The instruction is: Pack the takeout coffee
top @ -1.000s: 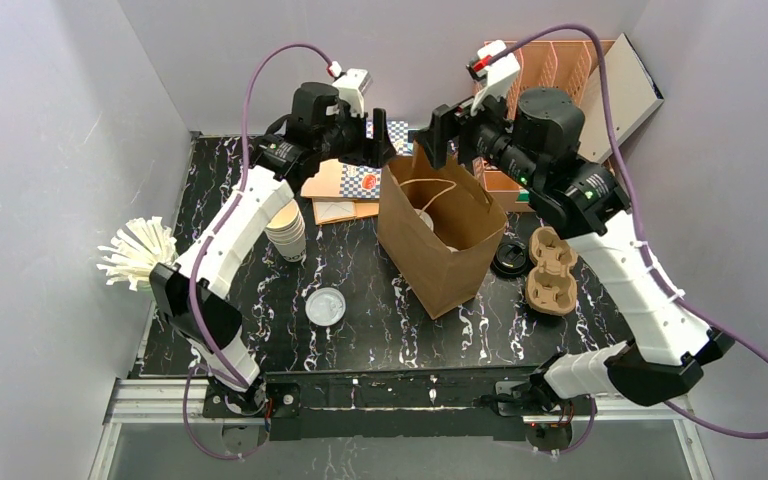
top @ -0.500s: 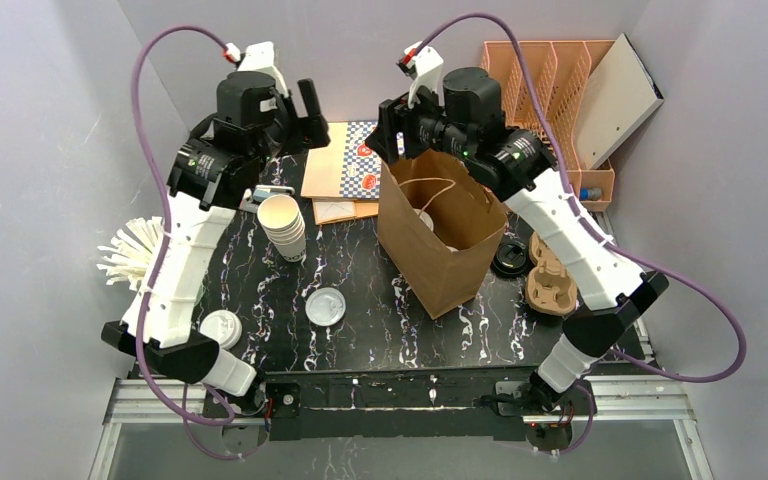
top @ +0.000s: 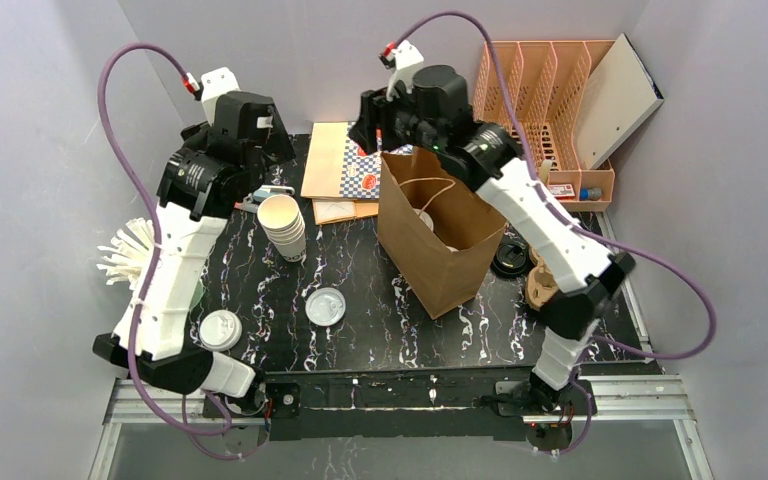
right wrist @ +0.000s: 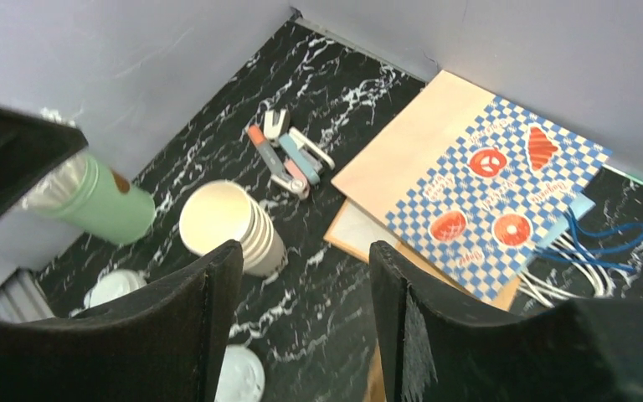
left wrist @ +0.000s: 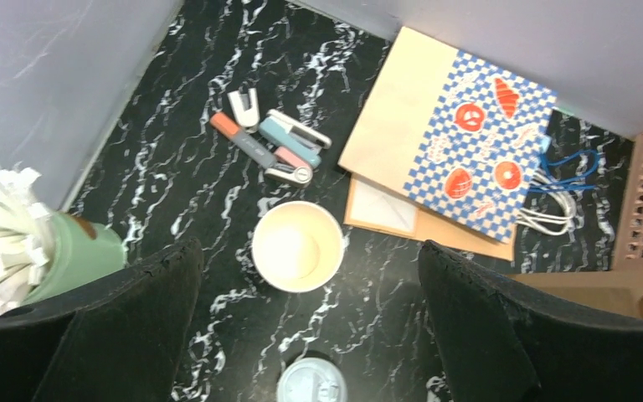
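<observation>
One white-lidded cup (top: 220,328) stands near the left front edge; it also shows in the right wrist view (right wrist: 113,286). A loose round lid lies in front of the open brown paper bag (top: 430,240); it also shows in the left wrist view (left wrist: 311,382) and the right wrist view (right wrist: 240,374). I cannot tell the cup's side colour. A white round thing (top: 423,216) lies inside the bag. My left gripper (top: 282,150) (left wrist: 310,335) is open and empty, high above the lidless cup stack (top: 285,225). My right gripper (top: 368,118) (right wrist: 306,327) is open and empty, above the bag's far left corner.
A black lid (top: 511,258) and a pulp cup carrier (top: 545,280) lie right of the bag. A green holder of straws (top: 135,252) stands at the left edge. A checkered paper bag (top: 355,165), a stapler and markers (left wrist: 272,142) and an orange file rack (top: 550,90) lie at the back.
Both arms have swung left, away from the bag's mouth. The left arm's move uncovered the lidded cup at the near left. Both grippers stay open.
</observation>
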Motion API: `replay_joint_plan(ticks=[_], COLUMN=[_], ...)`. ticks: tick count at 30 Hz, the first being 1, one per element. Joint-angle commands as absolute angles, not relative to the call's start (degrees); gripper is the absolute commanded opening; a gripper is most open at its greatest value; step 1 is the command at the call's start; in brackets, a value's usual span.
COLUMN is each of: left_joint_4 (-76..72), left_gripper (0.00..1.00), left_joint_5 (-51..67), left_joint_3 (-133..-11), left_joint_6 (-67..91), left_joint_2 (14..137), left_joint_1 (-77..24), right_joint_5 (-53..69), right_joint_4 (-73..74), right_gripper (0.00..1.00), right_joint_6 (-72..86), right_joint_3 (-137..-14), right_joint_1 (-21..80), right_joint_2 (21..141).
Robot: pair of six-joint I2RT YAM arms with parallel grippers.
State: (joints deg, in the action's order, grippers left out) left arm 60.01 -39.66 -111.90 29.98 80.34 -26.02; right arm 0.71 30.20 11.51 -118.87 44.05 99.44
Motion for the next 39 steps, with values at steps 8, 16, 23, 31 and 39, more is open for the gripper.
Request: replay_joint_plan(ticks=[8,16,23,31,39], left_joint_4=[48.0,40.4,40.4,43.5,39.3], left_gripper=[0.98,0.85,0.65,0.6,0.5], left_joint_5=[-41.2,-53.2,-49.7,-45.9,-42.9], left_joint_3=[-100.5,-89.9,-87.3,-84.9,-81.3], left_joint_6=[28.8,17.7,17.0,20.8,24.4], left_joint_2=[77.2,71.6,70.0,69.1,70.6], left_joint_1=[-25.7,-21.6,-11.5,0.9,7.7], right_joint_5=[-9.4,-10.7,-8.2,-5.0,-4.7], right_joint_4=[32.2,25.5,24.0,19.2,14.5], right_gripper=[0.7,0.69,0.69,0.69,0.67], right_joint_6=[13.9,18.8,16.4,15.3,13.9], right_joint_3=[-133.5,-117.1,-114.1,-106.9,-100.5], right_joint_1=[50.0,51.6,52.2,52.2,52.5], right_joint_2=[113.0,102.7,99.4,94.8,90.6])
